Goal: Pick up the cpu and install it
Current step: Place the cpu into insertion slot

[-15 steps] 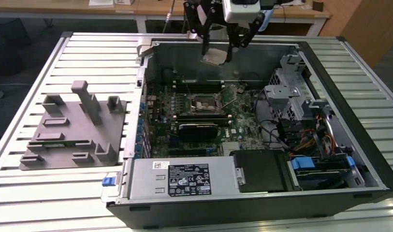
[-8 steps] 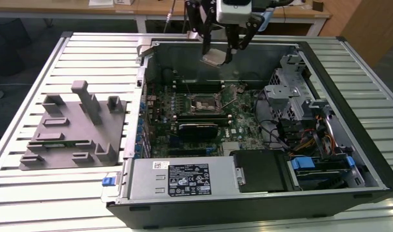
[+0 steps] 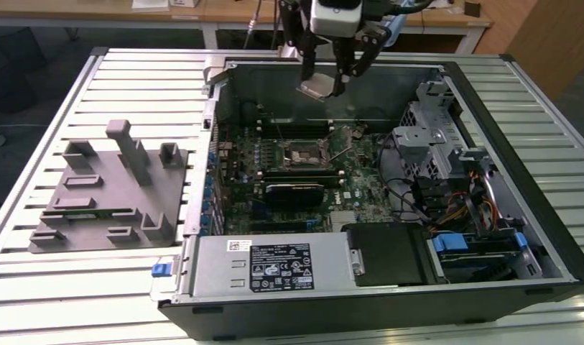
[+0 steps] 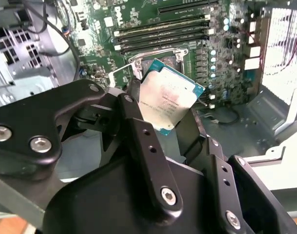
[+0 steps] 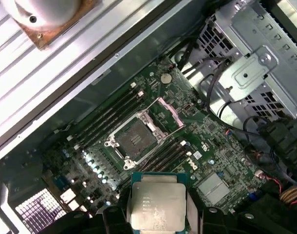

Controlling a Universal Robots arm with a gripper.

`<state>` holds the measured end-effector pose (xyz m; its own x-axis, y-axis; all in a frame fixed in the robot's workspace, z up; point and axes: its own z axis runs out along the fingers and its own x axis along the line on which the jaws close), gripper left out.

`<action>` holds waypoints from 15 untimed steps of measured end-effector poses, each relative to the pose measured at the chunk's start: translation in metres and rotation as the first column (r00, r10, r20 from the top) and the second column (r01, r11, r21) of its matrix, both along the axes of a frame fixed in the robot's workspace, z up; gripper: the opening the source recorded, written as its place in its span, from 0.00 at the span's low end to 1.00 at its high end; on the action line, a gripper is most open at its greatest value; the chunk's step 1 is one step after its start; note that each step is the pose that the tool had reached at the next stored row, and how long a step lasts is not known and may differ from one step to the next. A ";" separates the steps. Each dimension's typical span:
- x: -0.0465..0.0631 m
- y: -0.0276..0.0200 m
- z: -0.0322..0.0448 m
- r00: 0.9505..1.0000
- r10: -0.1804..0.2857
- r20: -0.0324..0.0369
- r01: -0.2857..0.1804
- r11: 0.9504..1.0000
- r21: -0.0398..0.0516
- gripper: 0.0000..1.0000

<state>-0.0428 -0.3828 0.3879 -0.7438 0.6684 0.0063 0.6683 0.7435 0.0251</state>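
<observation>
The cpu [image 3: 320, 88], a small flat square chip with a pale silvery top, hangs in the air over the far part of the open computer case. My gripper [image 3: 327, 83] is shut on it, one black finger on each side. Both wrist views show the cpu [image 4: 169, 96] [image 5: 157, 205] held between the black fingers [image 4: 139, 127]. Below it on the green motherboard [image 3: 359, 180] lies the square socket [image 3: 302, 153] [image 5: 134, 141], with its metal frame and lever raised. The chip is well above the socket and not touching the board.
The open black case [image 3: 521, 208] lies on a slatted white table [image 3: 62, 287]. A grey slotted plastic block [image 3: 114, 190] stands at the exterior view's left. Drive cages and cables [image 3: 435, 154] crowd the case's right side; a power supply [image 3: 272, 262] fills its near part.
</observation>
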 end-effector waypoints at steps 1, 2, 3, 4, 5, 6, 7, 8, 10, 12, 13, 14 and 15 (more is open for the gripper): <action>0.000 0.0000 -0.0002 1.000 -0.015 0.000 0.015 1.000 0.000 0.54; 0.000 0.0001 -0.0004 1.000 -0.030 0.000 0.030 1.000 0.000 0.54; 0.000 0.0001 -0.0006 0.999 -0.046 0.000 0.046 0.999 0.000 0.54; 0.000 0.0001 -0.0008 0.998 -0.063 0.000 0.063 0.998 0.000 0.54; 0.000 0.0001 -0.0010 0.997 -0.078 0.000 0.078 0.997 0.000 0.54; 0.000 0.0002 -0.0012 0.996 -0.094 0.000 0.094 0.996 0.000 0.54; 0.000 0.0002 -0.0014 0.994 -0.109 0.000 0.109 0.994 0.000 0.54; 0.000 0.0002 -0.0016 0.992 -0.125 0.000 0.125 0.992 0.000 0.54; 0.000 0.0002 -0.0020 0.987 -0.159 0.000 0.159 0.987 0.000 0.54; 0.000 0.0003 -0.0023 0.981 -0.195 0.000 0.195 0.981 0.000 0.54; 0.000 0.0003 -0.0025 0.977 -0.211 0.000 0.211 0.977 0.000 0.54; 0.000 0.0003 -0.0027 0.974 -0.227 0.000 0.227 0.974 0.000 0.54; 0.000 0.0004 -0.0029 0.970 -0.242 0.000 0.242 0.970 0.000 0.54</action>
<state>-0.0428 -0.3824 0.3851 -0.5600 0.8284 0.0063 0.8283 0.5597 0.0250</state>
